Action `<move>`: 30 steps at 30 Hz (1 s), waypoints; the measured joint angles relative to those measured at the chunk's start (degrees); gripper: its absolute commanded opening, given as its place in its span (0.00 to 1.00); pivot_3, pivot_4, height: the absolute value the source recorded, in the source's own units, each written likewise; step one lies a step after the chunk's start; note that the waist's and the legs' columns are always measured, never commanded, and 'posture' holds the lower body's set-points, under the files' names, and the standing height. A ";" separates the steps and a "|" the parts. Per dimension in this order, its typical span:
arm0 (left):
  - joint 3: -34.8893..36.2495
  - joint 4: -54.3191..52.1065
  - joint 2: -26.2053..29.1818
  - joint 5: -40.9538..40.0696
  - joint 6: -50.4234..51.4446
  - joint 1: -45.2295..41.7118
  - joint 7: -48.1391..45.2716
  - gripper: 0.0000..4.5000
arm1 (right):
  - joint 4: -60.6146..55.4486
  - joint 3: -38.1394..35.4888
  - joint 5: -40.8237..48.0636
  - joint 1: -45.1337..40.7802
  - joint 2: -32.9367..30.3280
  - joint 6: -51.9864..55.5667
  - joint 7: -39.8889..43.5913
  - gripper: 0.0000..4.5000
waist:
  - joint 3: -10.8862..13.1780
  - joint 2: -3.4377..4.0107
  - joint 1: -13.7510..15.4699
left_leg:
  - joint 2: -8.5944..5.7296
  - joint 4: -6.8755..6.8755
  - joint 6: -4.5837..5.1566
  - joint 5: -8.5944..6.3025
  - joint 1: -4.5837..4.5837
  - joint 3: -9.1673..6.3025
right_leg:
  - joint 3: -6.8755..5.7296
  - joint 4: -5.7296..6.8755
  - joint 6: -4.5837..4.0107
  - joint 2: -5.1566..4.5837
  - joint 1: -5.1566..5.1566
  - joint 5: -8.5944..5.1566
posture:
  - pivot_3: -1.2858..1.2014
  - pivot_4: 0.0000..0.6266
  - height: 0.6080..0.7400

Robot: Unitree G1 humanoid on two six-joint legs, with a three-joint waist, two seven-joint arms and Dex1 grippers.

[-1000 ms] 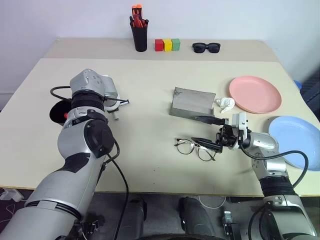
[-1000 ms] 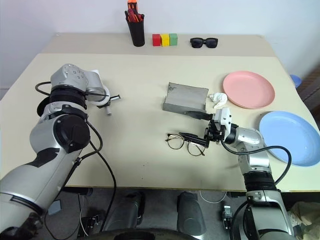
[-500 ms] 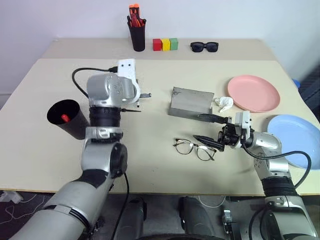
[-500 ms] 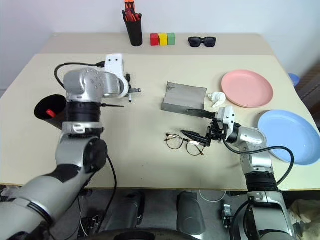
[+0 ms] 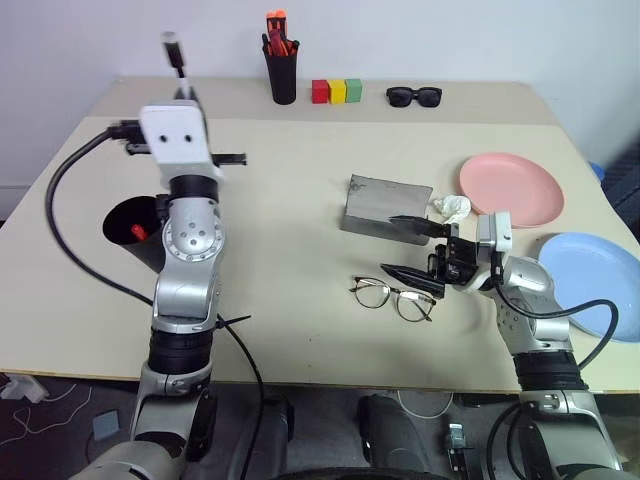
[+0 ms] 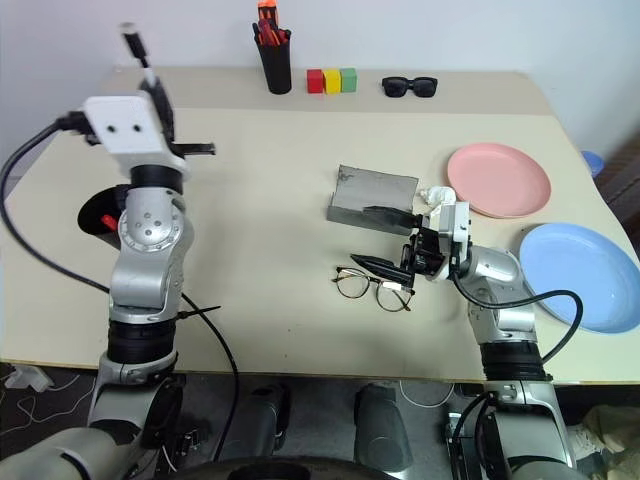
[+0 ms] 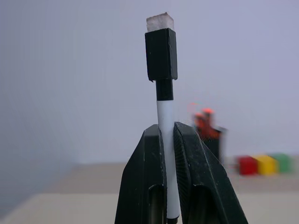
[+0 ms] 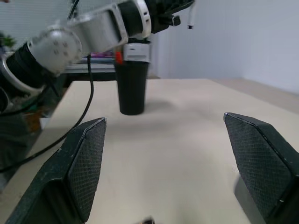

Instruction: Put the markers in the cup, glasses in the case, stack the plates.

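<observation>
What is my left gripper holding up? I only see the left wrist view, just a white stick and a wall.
Observer: A marker, white body, black cap, pinched by the shut left gripper, held high above the table.
Operator: Where's the cup?
Observer: The black cup stands below that arm, with a red-ended marker inside.
Operator: And my other hand?
Observer: The right gripper is open, just above the glasses, beside the open grey case.
</observation>
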 measured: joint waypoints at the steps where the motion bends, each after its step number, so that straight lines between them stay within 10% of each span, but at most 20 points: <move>1: 1.38 -0.74 -0.63 1.06 -0.91 0.35 1.70 0.01 | 0.13 0.41 -0.05 -0.91 0.16 0.30 0.09 0.92 | 0.00 0.00 0.02 | 0.00 0.03 0.02 -0.01 -0.01 0.00 | 0.00 -0.01 0.00 0.00 0.01 0.00 | 0.52 0.24 1.00; 17: 6.72 -20.83 -8.07 10.89 4.75 13.69 6.60 0.01 | 12.79 2.89 -2.55 -7.83 2.21 -3.34 7.62 0.92 | -0.01 -0.01 -0.14 | 0.00 0.01 0.06 -0.03 0.05 -0.01 | -0.03 0.02 -0.01 0.01 0.06 -0.01 | 0.52 0.24 1.00; 30: 8.10 -16.04 -11.08 10.21 1.56 17.58 5.94 0.01 | 9.40 3.01 -2.81 -7.97 2.98 -1.36 5.80 0.92 | -0.01 -0.01 -0.15 | 0.00 -0.02 0.07 -0.04 0.05 -0.03 | -0.03 0.00 -0.01 0.01 0.05 -0.01 | 0.52 0.24 1.00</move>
